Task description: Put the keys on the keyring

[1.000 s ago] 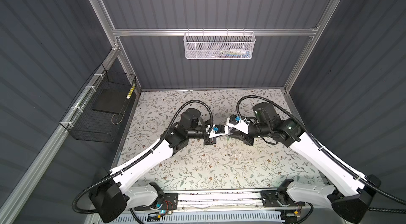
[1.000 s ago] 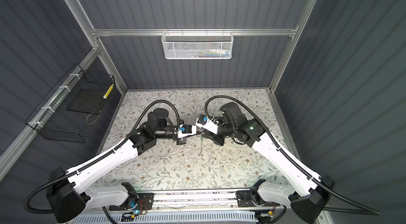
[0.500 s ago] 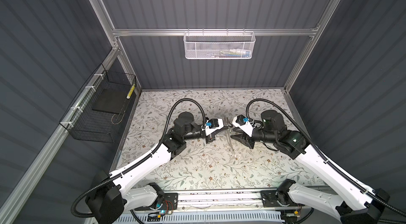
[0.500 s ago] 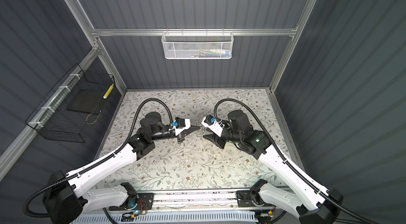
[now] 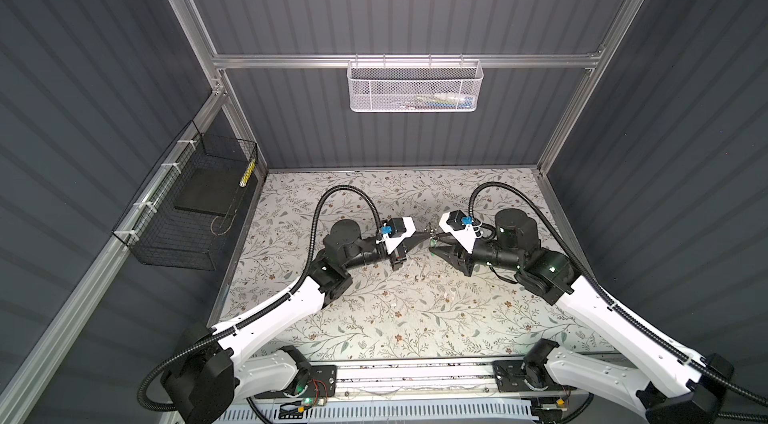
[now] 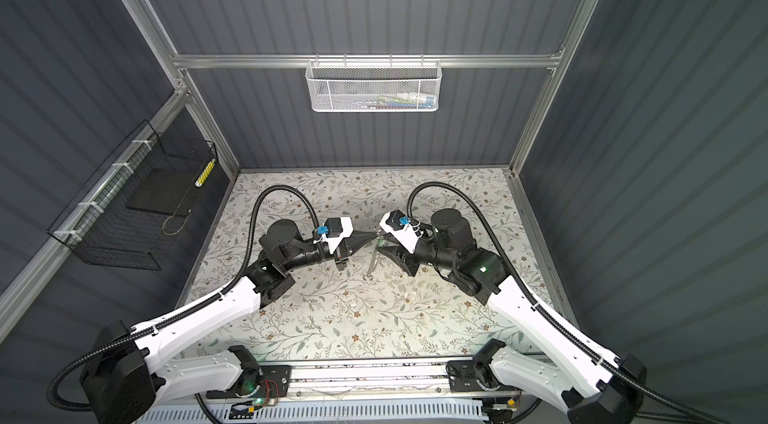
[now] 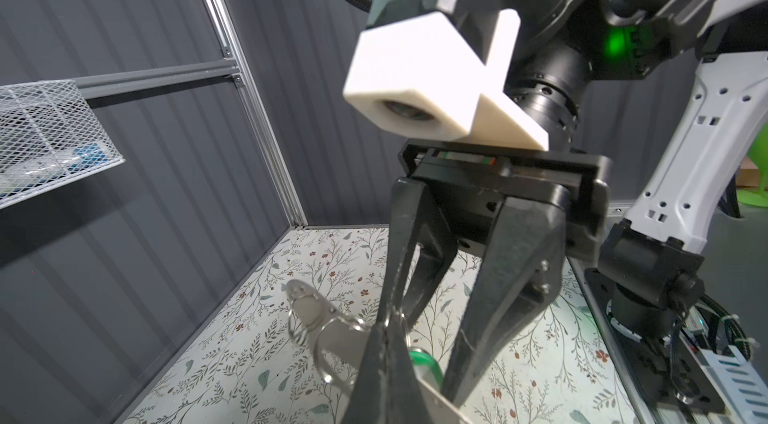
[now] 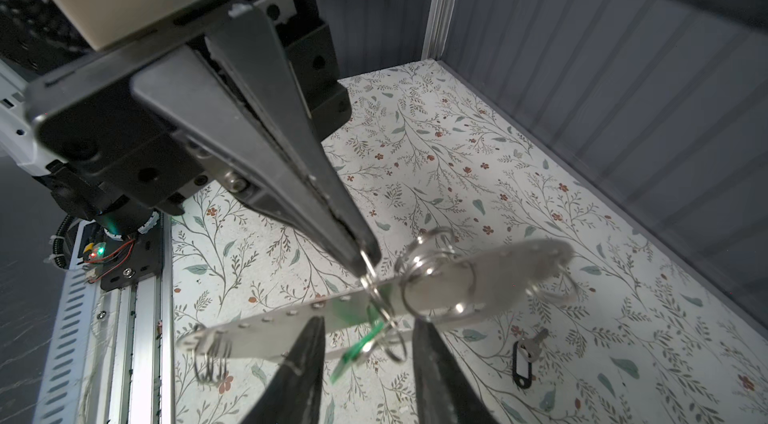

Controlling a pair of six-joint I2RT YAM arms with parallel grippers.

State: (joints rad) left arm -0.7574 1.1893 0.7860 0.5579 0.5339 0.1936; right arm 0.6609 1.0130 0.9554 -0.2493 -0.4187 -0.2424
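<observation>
Table (image 5: pixel 374 318): floral-print surface inside grey ribbed walls.

Left arm (image 5: pixel 270 318) and right arm (image 5: pixel 602 309) reach in from the near corners and meet nose to nose at mid-table, above the surface.

Black wire basket (image 5: pixel 187 209) hangs on the left wall. White mesh basket (image 5: pixel 415 87) hangs on the far wall (contents too small to identify).

Left gripper (image 8: pixel 365 255): jaws pressed together, tips pinching the thin wire of the keyring (image 8: pixel 377 297). In both top views the tips point right, at scene centre.

Right gripper (image 8: pixel 365 330): jaws spread, one on each side of the keyring's green tag (image 8: pixel 356 353). No clear contact with the tag.

Perforated metal strip (image 8: pixel 498 272): carries several split rings and crosses just beside the pinched ring, between the two grippers. In a top view it slants from the grippers toward the near table. Cannot tell whether its lower end touches.

Keyring location: in the air at mid-table, between the two grippers, tag dangling below the ring.

Key with black tag (image 8: pixel 525 353): flat on the table, well apart from both grippers.
</observation>
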